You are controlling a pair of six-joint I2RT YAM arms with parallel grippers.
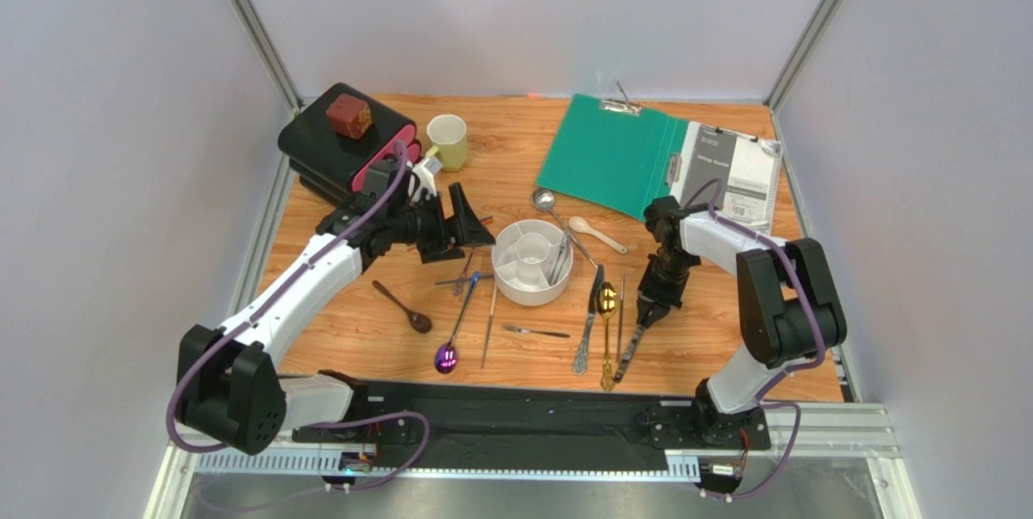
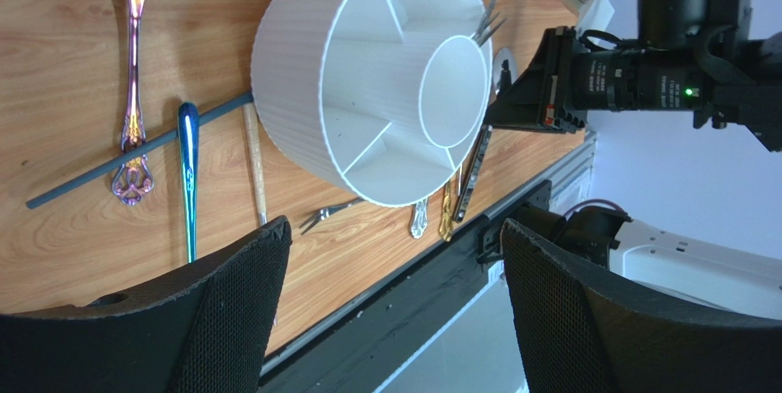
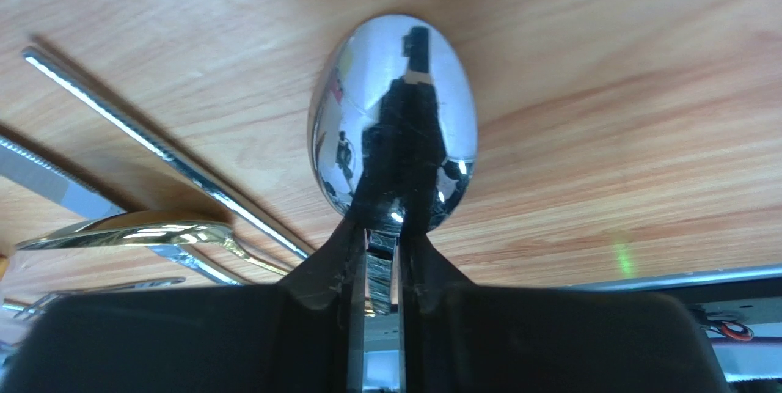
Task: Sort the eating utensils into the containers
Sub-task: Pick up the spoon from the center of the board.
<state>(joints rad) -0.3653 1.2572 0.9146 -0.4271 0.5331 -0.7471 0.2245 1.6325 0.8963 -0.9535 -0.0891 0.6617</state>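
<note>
The round white partitioned holder (image 1: pixel 531 262) stands mid-table with a few silver utensils in one compartment; it also shows in the left wrist view (image 2: pixel 367 72). My left gripper (image 1: pixel 475 226) is open and empty just left of it, its wide-apart fingers (image 2: pixel 229 310) low in the wrist view. My right gripper (image 1: pixel 649 311) is shut on the handle of a silver spoon (image 3: pixel 395 118) just above the wood. A gold spoon (image 1: pixel 606 325), silver knife (image 1: pixel 591 319), purple spoon (image 1: pixel 446 356), dark brown spoon (image 1: pixel 406 307), small fork (image 1: pixel 534 331), chopsticks (image 1: pixel 489 325), white ceramic spoon (image 1: pixel 594 232) and another silver spoon (image 1: pixel 543 198) lie around.
A pale yellow mug (image 1: pixel 446 140) and a black box stack (image 1: pixel 346 153) with a brown cube stand at the back left. A green clipboard (image 1: pixel 612 156) and papers (image 1: pixel 728 174) lie at the back right. A blue iridescent utensil (image 2: pixel 188 173) lies beside the purple spoon.
</note>
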